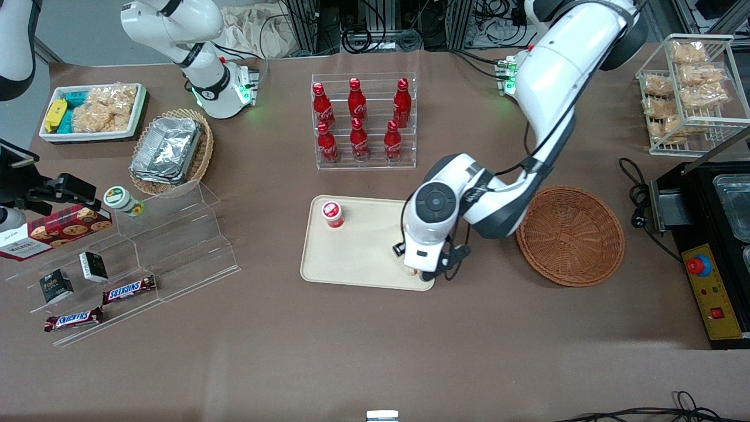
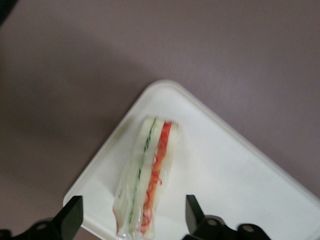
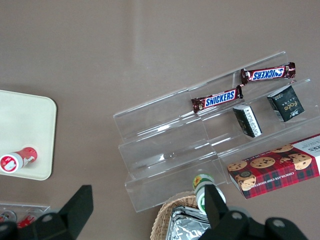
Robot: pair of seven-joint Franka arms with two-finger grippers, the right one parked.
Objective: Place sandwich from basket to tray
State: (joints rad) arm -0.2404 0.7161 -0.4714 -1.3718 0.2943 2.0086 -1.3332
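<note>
Lying on the tray (image 2: 240, 185), the sandwich (image 2: 147, 175) rests near one rounded corner.

Its long axis runs from that corner's edge inward, filling stripes lengthwise. The gripper (image 2: 131, 216) hovers just above, fingers (image 2: 70, 216) spread apart, gripping nothing; the basket (image 1: 571, 234) sits beside the tray.

This is a robotics lab dressed up as a small snack shop. A brown-covered counter (image 1: 351, 351) carries shop-style displays: a clear acrylic rack of red cola bottles (image 1: 364, 120), a stepped clear acrylic stand (image 1: 176, 246) with brown Snickers bars (image 1: 129, 289) and a red tartan box of cookies (image 1: 55, 231), and a white wire rack of bagged pastries (image 1: 688, 88). The lab shows in the white robot arm bases (image 1: 220, 88) bolted to the counter, bundles of black cables (image 1: 375, 29) along the aluminium framing, and a yellow control panel with a red emergency-stop button (image 1: 698, 265).
</note>
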